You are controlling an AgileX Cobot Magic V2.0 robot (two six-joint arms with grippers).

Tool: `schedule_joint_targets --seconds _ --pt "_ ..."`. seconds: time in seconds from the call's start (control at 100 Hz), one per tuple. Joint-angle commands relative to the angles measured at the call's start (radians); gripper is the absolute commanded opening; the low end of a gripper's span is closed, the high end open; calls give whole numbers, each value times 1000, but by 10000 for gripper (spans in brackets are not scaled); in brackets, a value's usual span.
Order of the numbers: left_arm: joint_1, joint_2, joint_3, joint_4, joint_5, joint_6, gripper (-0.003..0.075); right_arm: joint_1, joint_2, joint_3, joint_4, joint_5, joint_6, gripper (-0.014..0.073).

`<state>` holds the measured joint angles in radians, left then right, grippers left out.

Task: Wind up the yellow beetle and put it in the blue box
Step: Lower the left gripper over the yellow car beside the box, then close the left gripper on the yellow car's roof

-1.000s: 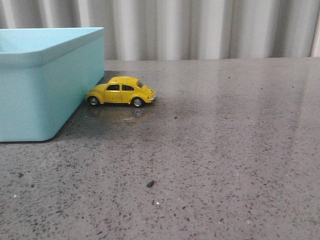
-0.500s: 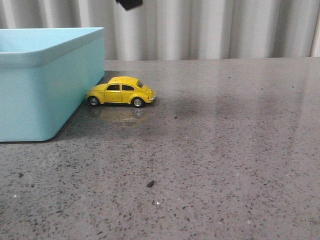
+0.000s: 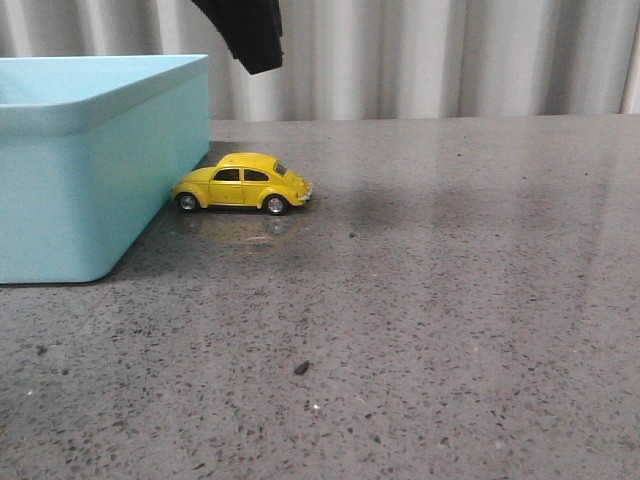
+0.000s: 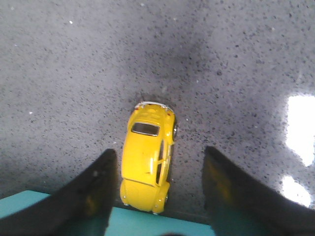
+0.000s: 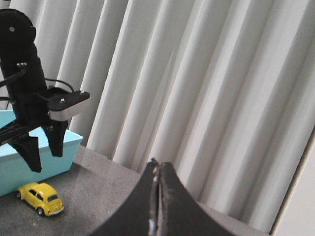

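The yellow beetle (image 3: 243,182) stands on its wheels on the grey table, one end touching the side of the blue box (image 3: 90,160) at the left. My left gripper (image 3: 250,35) hangs open above the car, and only a fingertip shows at the top of the front view. In the left wrist view the beetle (image 4: 147,160) lies below the two spread fingers (image 4: 96,184), with the box rim (image 4: 147,223) beside it. The right wrist view shows the left gripper (image 5: 43,150) above the beetle (image 5: 42,197). My right gripper (image 5: 156,169) is shut and empty, held high and off to the right.
A grey speckled tabletop (image 3: 430,300) stretches right of the car. A pleated pale curtain (image 3: 430,55) hangs behind the table. A small dark speck (image 3: 300,368) lies near the front.
The left gripper has come down into the top of the front view above the car. The beetle and box have not moved.
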<state>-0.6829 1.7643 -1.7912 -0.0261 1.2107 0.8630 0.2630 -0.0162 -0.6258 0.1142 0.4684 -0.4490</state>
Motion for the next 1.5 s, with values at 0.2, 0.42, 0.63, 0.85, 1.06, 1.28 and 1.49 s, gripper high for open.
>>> schedule_joint_targets --seconds 0.2,0.42,0.63,0.85,1.06,1.28,1.49 --pt "44 5 -30 -45 -21 -9 398 -1 -8 13 -5 -58 -9 -62" --pt "80 38 -30 -86 -21 -9 398 -1 -8 13 -3 -58 -9 -62" --pt "85 67 -30 -89 -13 -8 398 -1 -8 13 -3 -58 -9 -62" --pt "87 98 -30 -86 -16 -5 398 -1 -8 13 -3 -45 -9 -62" --pt "108 111 -30 -82 -34 -5 398 -1 -8 13 -3 -39 -9 -62" --pt "146 111 -30 -98 -35 -5 398 -1 -8 13 -3 -37 -9 -62" --pt "150 117 -30 -141 -35 91 398 -1 -8 13 -3 -37 -9 -62"
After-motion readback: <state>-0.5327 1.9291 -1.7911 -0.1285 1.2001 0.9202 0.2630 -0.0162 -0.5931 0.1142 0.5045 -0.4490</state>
